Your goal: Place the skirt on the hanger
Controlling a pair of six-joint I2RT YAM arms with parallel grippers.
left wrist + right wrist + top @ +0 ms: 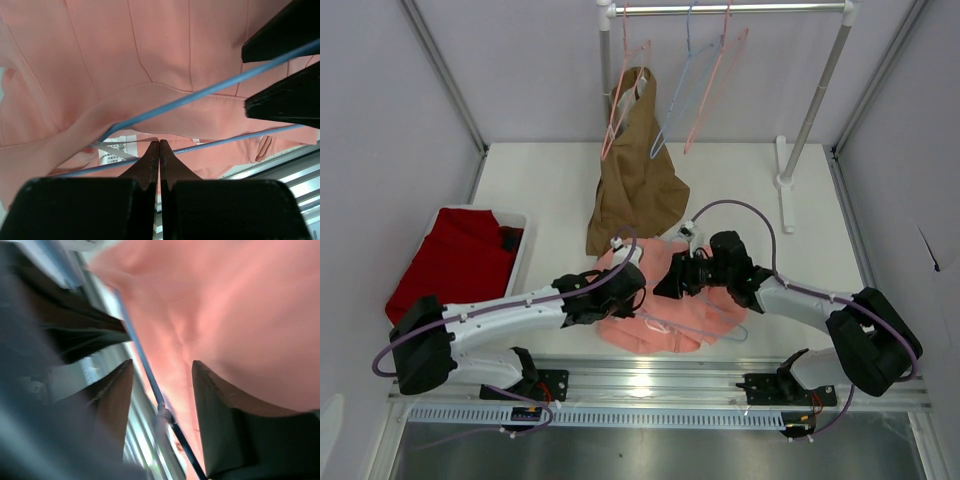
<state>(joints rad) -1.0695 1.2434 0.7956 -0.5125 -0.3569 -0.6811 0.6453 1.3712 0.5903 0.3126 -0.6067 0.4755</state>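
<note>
The salmon-pink skirt (670,305) lies on the table between my two grippers. It fills the left wrist view (150,55) and the right wrist view (240,305). The pale-blue hanger (720,335) lies on it, and its wire crosses the left wrist view (200,95). My left gripper (632,290) is shut, its tips (159,142) pinching the skirt's white ribbon beside a label. My right gripper (668,284) is open, its fingers (280,30) on either side of the hanger wire (142,360). It also shows in the right wrist view (162,363).
A brown garment (635,180) hangs from a pink hanger on the rail (730,8). Beside it hang a pink hanger (715,80) and another pale-blue hanger (675,100). The rack post (810,110) stands back right. A white bin (520,250) with dark red cloth (455,262) sits left.
</note>
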